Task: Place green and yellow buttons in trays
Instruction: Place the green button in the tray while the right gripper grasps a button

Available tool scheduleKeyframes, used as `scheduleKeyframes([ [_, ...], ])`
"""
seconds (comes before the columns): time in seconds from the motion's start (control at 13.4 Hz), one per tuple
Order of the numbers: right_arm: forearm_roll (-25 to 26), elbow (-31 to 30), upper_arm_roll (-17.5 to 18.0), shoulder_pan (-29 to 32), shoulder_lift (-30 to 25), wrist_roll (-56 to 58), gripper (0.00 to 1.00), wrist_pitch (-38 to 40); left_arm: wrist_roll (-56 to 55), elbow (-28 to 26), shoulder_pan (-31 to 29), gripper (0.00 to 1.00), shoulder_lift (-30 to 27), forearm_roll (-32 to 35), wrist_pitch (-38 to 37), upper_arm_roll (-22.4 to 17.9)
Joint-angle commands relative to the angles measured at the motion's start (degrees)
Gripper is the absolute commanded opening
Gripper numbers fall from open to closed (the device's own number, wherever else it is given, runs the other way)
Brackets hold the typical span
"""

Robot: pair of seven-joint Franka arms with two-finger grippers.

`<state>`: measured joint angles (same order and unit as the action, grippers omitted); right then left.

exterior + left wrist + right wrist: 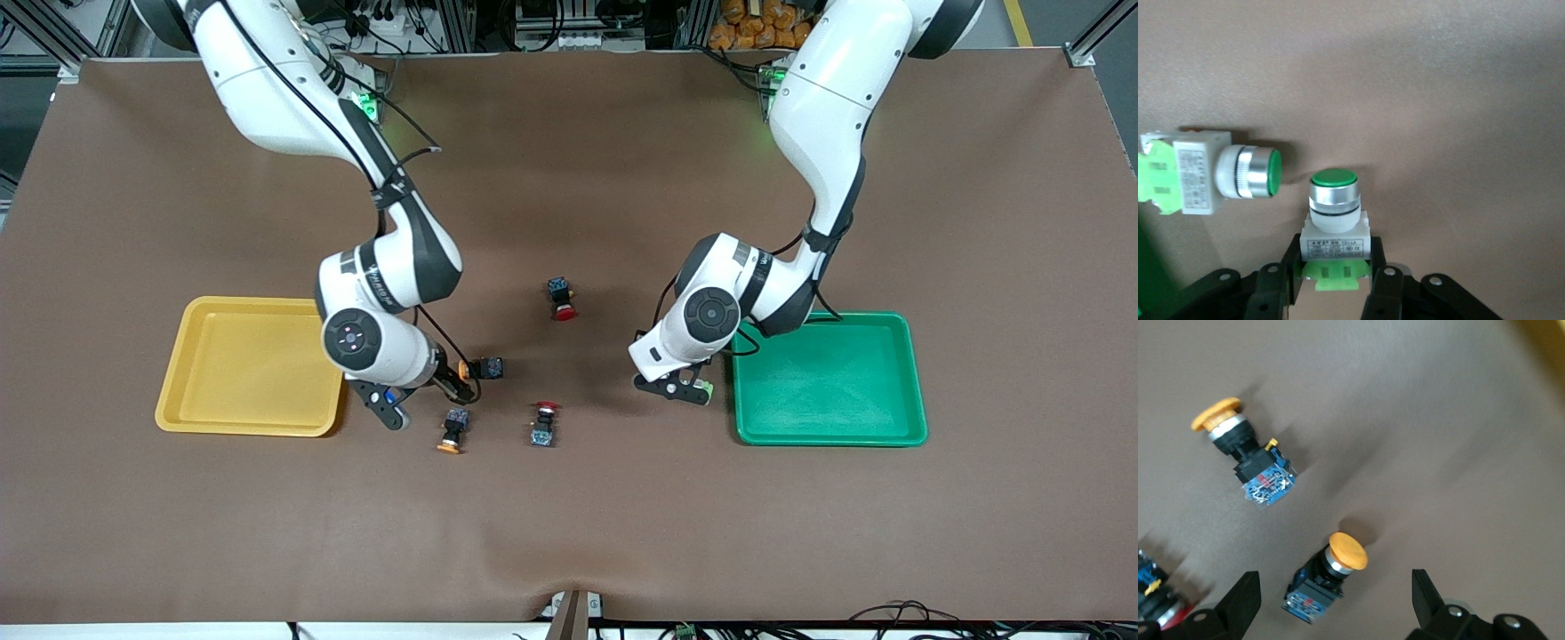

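Green buttons beside green tray, yellow buttons near yellow tray

A brown mat covers the worktop, lying flat at the edge nearest the front camera. Along the edge by the arm bases stand aluminium frame rails, tangled black cables and orange objects.

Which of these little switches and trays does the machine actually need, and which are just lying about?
Belong to the job:
- green button clamped in the left tool
- second green button lying beside it
- two yellow-capped buttons under the open right tool
- yellow tray
- green tray

Just lying about:
- two red-capped switches
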<state>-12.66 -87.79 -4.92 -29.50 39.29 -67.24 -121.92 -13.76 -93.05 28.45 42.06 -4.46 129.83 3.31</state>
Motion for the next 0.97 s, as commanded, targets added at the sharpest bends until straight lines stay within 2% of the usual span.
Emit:
scheduleKeyframes([
  [0.0,-0.96,-4.65,-0.35,-3.63,-1.06,-5.7,1.0,-5.42,-2.3,0.33,-0.15,0.0,-3.2,0.06,-5.08,-0.23],
  [0.15,-0.96,-6.86,-0.35,-3.98,-1.06,-5.71,1.0,-7.8,-4.25,0.24,-0.76,0.0,-5.58,0.06,-7.65,-0.49],
  [0.45,-0.35,-7.31,-0.44,-5.3,-0.09,-5.71,1.0,-8.42,-3.38,-0.28,-5.94,0.0,-9.89,0.24,-14.5,-0.5],
  [0.9,1.76,-7.74,-0.7,-4.69,0.35,-5.7,1.0,-9.91,-0.57,-2.39,-13.41,0.0,-8.49,5.33,-13.99,-0.5],
])
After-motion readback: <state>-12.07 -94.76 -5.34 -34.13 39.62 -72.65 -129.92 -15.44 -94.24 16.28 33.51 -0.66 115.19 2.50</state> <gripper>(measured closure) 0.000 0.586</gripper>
